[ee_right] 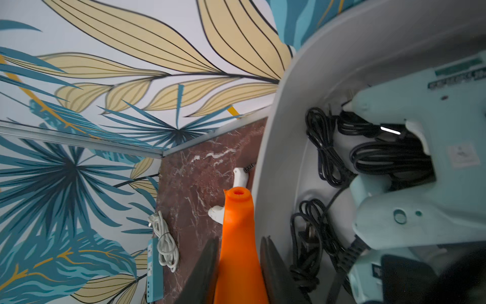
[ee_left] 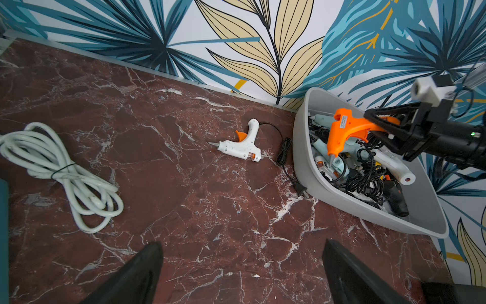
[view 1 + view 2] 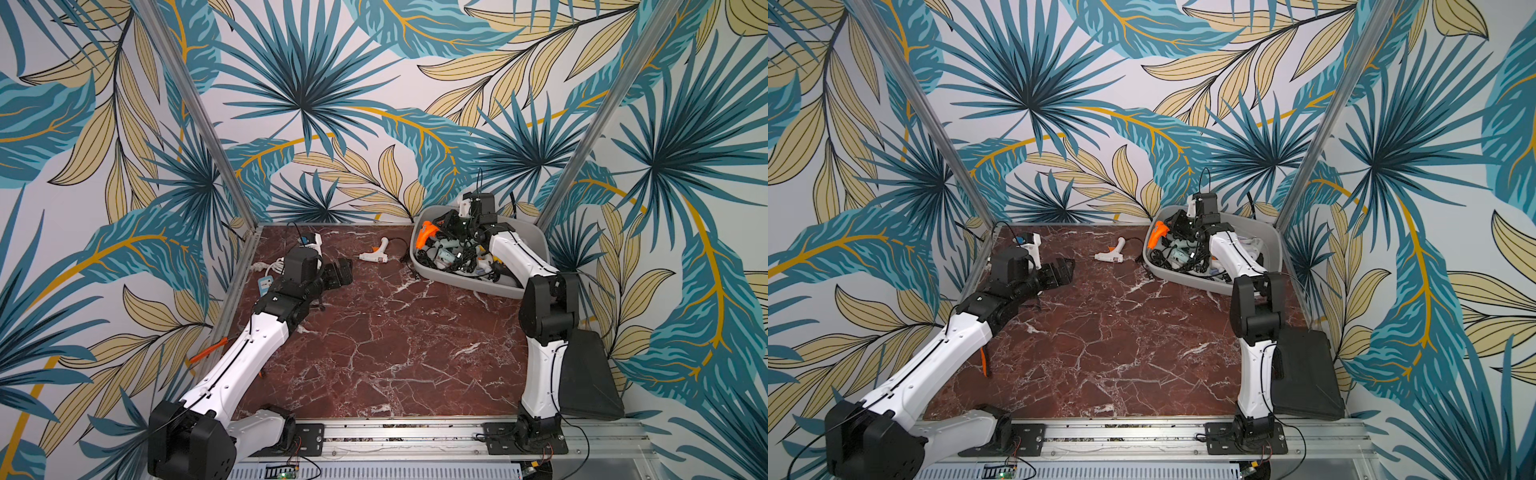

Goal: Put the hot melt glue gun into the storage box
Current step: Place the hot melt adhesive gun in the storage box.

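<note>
Clamped on the orange gun [image 2: 342, 131] at the rim of the box [image 2: 302, 163], the right gripper [image 2: 376, 122] should move inward, lower, then release; the left gripper [image 2: 242, 244] gapes empty.

**Storage box** [image 3: 457, 284]: light grey lidless tub with sloping walls and a rolled rim, at the far right corner of the table [image 3: 374, 332], filled with pale blue glue guns [image 1: 407, 210] and tangled black cords [image 1: 323, 147].

**Orange glue gun** [image 2: 344, 131]: clamped in the right gripper [image 1: 239, 239] over the box's left end, nozzle pointing down.

**White glue gun** [image 3: 374, 255]: lying flat on the table just left of the box, orange trigger, nozzle pointing away from it.
</note>
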Available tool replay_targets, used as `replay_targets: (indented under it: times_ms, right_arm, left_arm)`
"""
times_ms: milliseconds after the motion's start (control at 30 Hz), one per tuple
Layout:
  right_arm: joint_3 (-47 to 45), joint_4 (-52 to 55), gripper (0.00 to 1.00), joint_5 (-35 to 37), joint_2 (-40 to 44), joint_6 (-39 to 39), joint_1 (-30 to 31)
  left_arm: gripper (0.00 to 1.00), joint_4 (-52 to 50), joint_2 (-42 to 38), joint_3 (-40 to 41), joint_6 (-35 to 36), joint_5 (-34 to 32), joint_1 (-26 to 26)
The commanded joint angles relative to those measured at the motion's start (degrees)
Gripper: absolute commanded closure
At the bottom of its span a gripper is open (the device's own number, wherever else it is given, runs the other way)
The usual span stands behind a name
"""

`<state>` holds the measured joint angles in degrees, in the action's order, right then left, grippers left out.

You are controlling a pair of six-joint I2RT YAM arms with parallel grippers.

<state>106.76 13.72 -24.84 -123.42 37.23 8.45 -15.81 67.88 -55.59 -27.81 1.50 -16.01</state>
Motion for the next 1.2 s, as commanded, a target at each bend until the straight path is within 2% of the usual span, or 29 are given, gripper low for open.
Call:
replay_targets:
  times_ms: [0, 633, 933, 1033, 1167]
  right_arm:
    - [1.9, 2.0, 0.77, 0.4, -1.1, -2.8, -0.1]
    - [9.2, 4.7, 0.77, -0.7, -11.5, -4.2, -1.3]
    - [12.3, 3.6, 0.77, -2.4, -15.6, -1.8, -2.3]
    - [11.2, 2.8, 0.75, -3.3, -16.1, -0.7, -2.1]
    - [7.8, 2.2, 0.67, -2.8, -14.9, -0.1, -1.6]
  left_arm:
    - [0.0, 2.0, 0.7, 0.9, -1.1, 1.2, 0.8]
    - [0.0, 4.6, 5.3, 1.0, -2.1, 3.9, 1.7]
    - [0.0, 6.2, 7.2, 0.5, -2.7, 5.3, 1.7]
    - [0.0, 6.5, 8.3, 0.1, -2.9, 5.8, 1.7]
    - [0.0, 7.0, 9.6, -0.5, -3.2, 5.9, 1.7]
